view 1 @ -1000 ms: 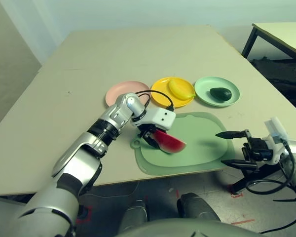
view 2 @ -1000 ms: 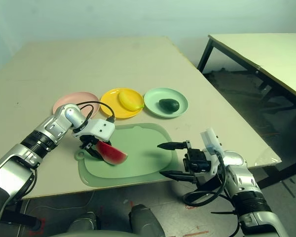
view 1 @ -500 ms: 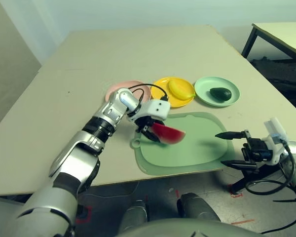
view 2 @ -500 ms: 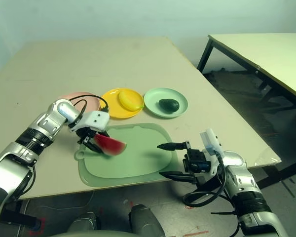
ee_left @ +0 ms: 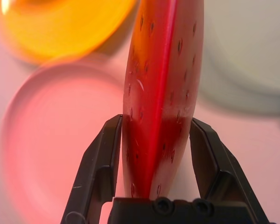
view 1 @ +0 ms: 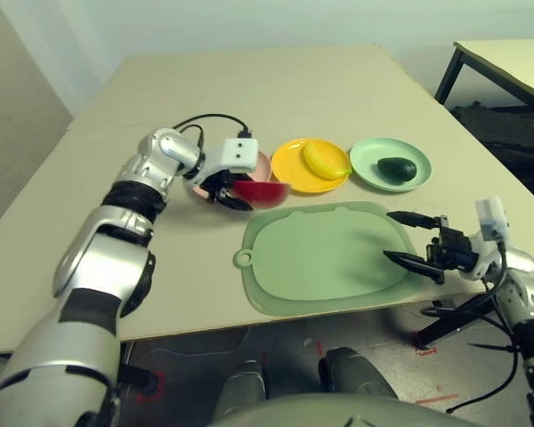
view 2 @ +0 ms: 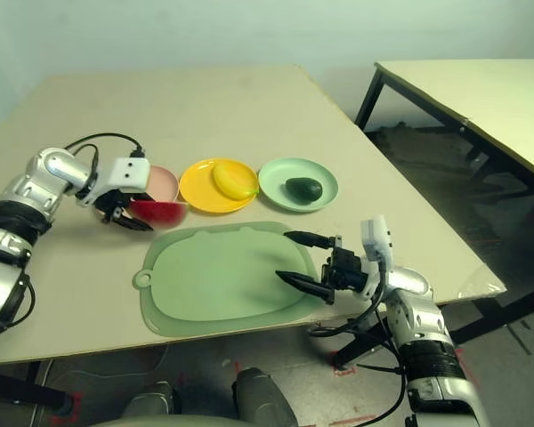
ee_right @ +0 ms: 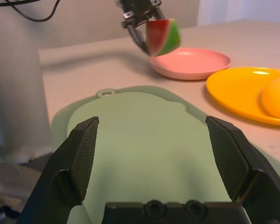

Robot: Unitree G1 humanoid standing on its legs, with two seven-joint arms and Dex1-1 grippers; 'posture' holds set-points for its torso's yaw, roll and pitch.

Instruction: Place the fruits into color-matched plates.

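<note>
Pale tabletop [view 1: 205, 98] ahead in the left eye view, and the left gripper [view 1: 234, 192] has the watermelon wedge [view 1: 265, 194] up by the pink plate [view 1: 263, 167]! Banana [view 1: 324, 162] on the yellow plate [view 1: 289, 175], avocado [view 1: 397, 169] on the mint plate [view 1: 378, 181]. Right eye view: right gripper [view 2: 295, 258], fingers wide, over the green mat [view 2: 222, 276]. Left wrist view: two fingers clamp the wedge! Right wrist view: fingers spread, nothing between them but mat beyond.
</note>
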